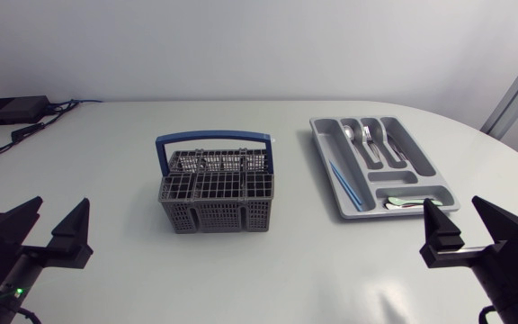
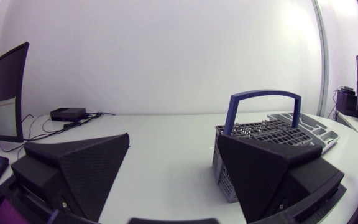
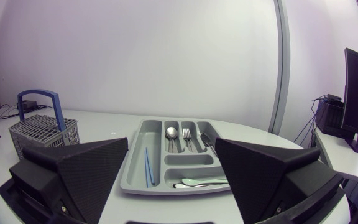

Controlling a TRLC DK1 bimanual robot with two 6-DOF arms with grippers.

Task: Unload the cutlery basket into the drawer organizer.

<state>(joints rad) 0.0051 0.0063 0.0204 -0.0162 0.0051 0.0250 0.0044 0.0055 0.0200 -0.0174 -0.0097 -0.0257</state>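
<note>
1. The table (image 1: pixel 241 270) carries both of the task's things well apart from each other. A transfer therefore calls for a full lift, not a slide.
2. The drawer organizer (image 1: pixel 324 160) lies flat on the right half of the table, just ahead of the right pincer (image 1: pixel 453 205). Judged by reach, the right arm suits every placement.
3. The cutlery basket (image 1: pixel 216 193) stands upright near the middle of the table, its blue handle (image 1: pixel 212 140) raised. Grid covers lie over its top and no cutlery rises above them. Whether anything remains under them cannot be told. Check this from a closer view before any descent.
4. The left pincer (image 1: pixel 61 205) is spread and holds nothing. It rests at the near left of the table, clear of the basket. The right pincer is likewise spread and holds nothing.
5. If a piece remains, enter beside the handle, not under it, and pinch the piece by its shaft.
6. The long compartments already hold a spoon (image 1: pixel 349 135), a fork (image 1: pixel 368 139) and two blue sticks (image 1: pixel 344 180). The near cross compartment holds more spoons (image 1: pixel 407 203). Match each new piece to its like and lower it lengthwise.
</note>
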